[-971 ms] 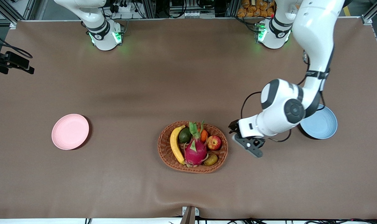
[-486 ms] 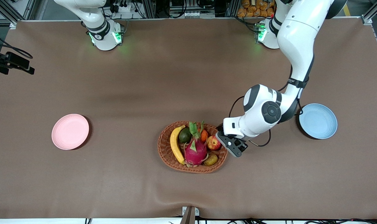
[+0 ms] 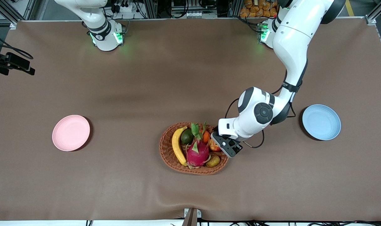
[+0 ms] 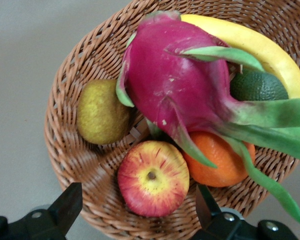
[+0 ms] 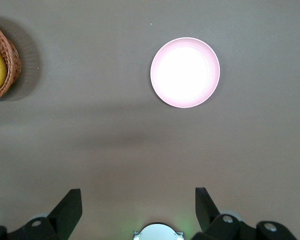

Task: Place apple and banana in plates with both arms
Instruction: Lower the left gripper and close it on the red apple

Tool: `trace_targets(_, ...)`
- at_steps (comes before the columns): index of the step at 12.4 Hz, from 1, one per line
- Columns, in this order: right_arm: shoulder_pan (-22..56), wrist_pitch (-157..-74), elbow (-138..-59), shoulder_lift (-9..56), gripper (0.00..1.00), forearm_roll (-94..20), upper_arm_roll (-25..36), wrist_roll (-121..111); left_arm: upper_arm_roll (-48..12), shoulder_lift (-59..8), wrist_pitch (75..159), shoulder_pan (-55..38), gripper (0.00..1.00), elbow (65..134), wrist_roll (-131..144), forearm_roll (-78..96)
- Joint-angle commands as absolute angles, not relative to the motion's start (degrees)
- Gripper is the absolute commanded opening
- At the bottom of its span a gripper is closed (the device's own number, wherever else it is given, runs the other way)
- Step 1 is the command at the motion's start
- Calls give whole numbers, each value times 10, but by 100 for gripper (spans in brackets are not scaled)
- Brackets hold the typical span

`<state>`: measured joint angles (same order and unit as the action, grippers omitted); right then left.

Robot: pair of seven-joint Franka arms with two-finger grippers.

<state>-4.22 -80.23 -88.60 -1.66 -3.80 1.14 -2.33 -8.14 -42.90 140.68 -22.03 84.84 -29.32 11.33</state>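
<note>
Hovering spread-jawed over the apple (image 4: 152, 177) in the wicker basket (image 3: 168, 153), the left gripper (image 4: 140, 212) has lifted nothing, the banana (image 3: 177, 146) lies there too, both plates (image 3: 71, 132) are bare, and the right gripper (image 5: 137, 210) waits open.

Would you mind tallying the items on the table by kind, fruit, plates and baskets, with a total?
Fruit: 6, all in the basket: banana, avocado, dragon fruit, orange, apple, kiwi
Plates: 2: pink plate, blue plate
Baskets: 1: basket
Total: 9
</note>
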Motion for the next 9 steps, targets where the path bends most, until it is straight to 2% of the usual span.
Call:
trace_targets(1,-54,-805,-888,-18,100,-49,5,-23,-77,-440,1425,-235,100,836,-299,127)
trace_targets(9,-53,-813,-889,-4,100,-49,5,-23,-76,-452,1440,-236,100,848,-310,120)
